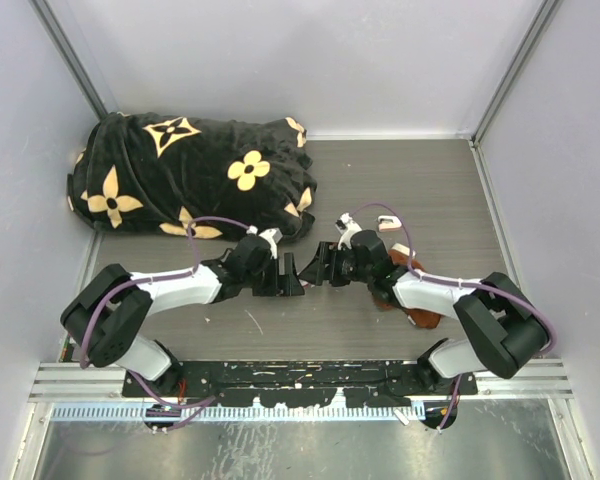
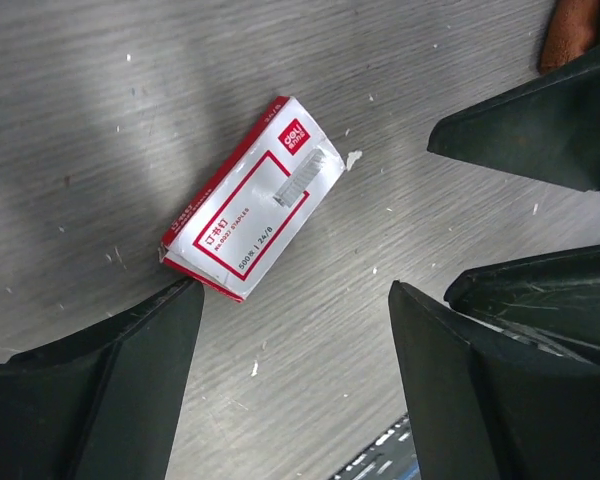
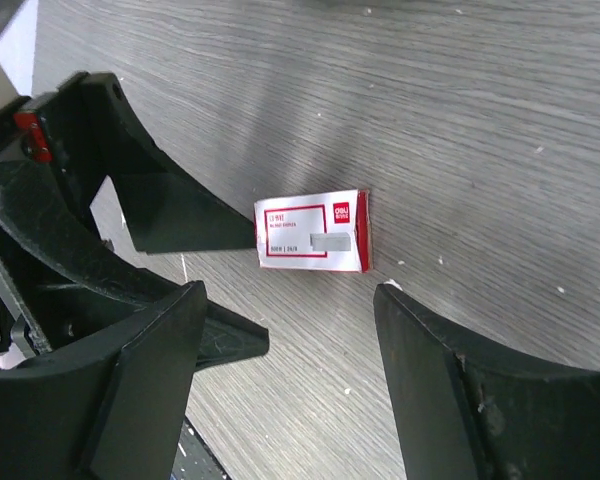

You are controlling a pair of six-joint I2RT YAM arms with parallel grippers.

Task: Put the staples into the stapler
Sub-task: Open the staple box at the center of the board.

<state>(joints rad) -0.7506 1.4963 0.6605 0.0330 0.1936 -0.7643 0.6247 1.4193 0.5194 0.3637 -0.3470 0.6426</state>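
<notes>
The staples' small white box with a red label (image 2: 252, 205) lies flat on the grey table, with a picture of a staple strip on it. It also shows in the right wrist view (image 3: 313, 231). My left gripper (image 2: 295, 300) is open just short of the box, its left finger near the box's corner. My right gripper (image 3: 288, 300) is open and faces the box from the other side. In the top view the two grippers (image 1: 292, 272) (image 1: 322, 265) meet at mid-table and hide the box. A small white and pale pink thing (image 1: 389, 223) behind the right arm looks like the stapler.
A black blanket with yellow flowers (image 1: 190, 170) lies at the back left. A rust-brown cloth (image 1: 412, 308) lies under the right arm and shows in the left wrist view (image 2: 572, 30). White walls close in the table.
</notes>
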